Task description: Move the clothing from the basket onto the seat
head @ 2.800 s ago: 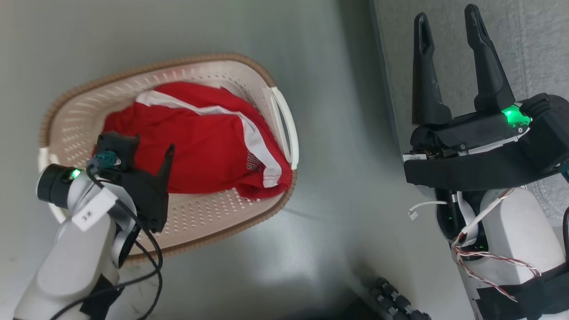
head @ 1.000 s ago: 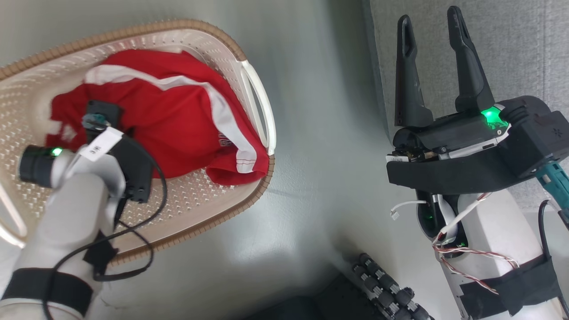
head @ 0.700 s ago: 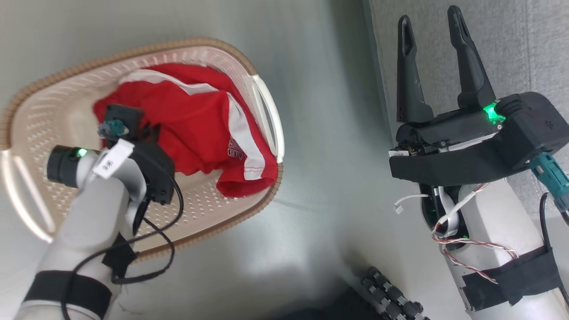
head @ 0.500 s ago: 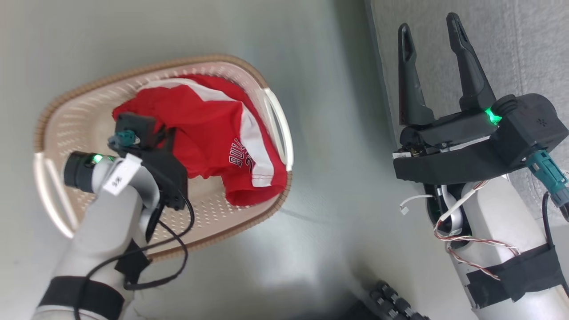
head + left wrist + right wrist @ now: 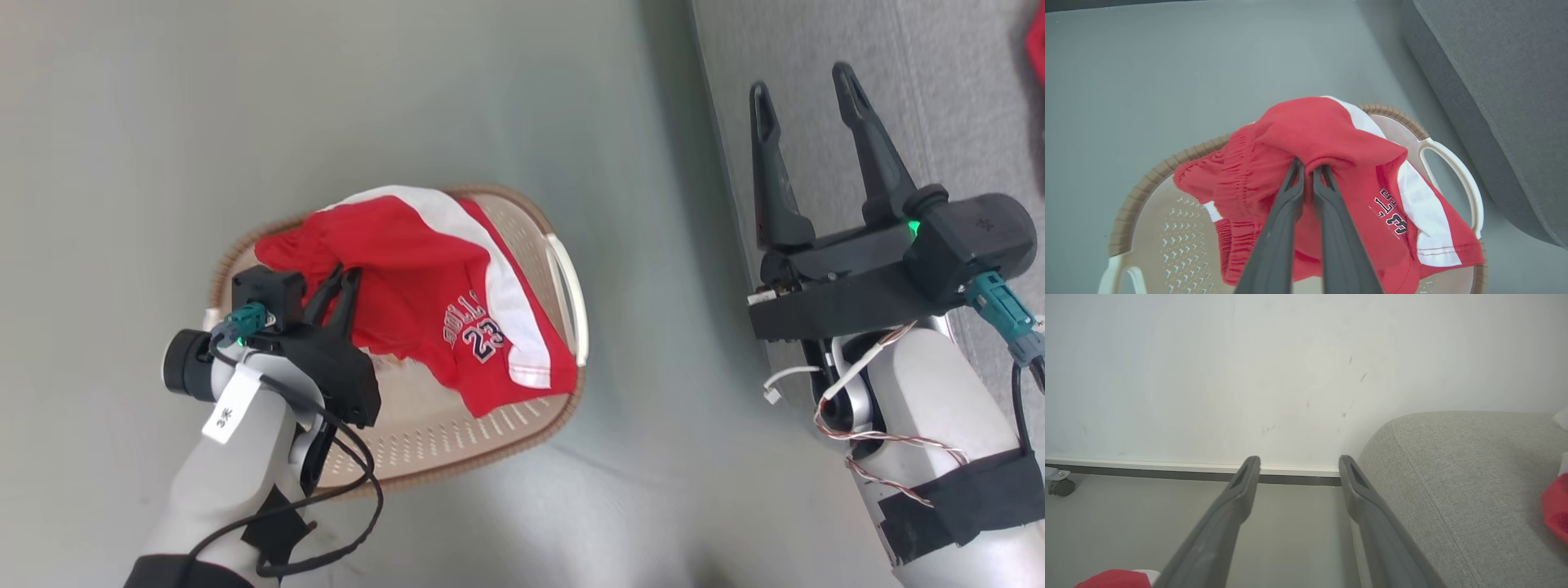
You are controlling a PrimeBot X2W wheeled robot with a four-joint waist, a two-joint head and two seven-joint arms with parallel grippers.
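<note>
Red shorts [image 5: 424, 302] [image 5: 1331, 163] with a white side stripe and printed lettering hang lifted above the cream basket [image 5: 506, 425] [image 5: 1167, 241], their lower edge draped over the basket's right side. My left gripper [image 5: 339, 282] [image 5: 1308, 165] is shut on a fold of the shorts near the elastic waistband. My right gripper [image 5: 804, 77] [image 5: 1298, 463] stands open and empty over the left edge of the grey seat [image 5: 939, 98] [image 5: 1461, 482] [image 5: 1494, 81]. A further red garment [image 5: 1555, 506] [image 5: 1037, 41] with a bit of white cloth lies on the seat at the right.
The basket stands on a grey floor [image 5: 326, 98], left of the seat. A white wall [image 5: 1249, 375] with a dark skirting strip rises beyond. A small caster wheel [image 5: 1059, 486] sits by the wall at the far left.
My left gripper closed on the red shorts in the basket and lifted them, so the fabric now hangs above the basket. The head camera shifted too. The right gripper stays open.
</note>
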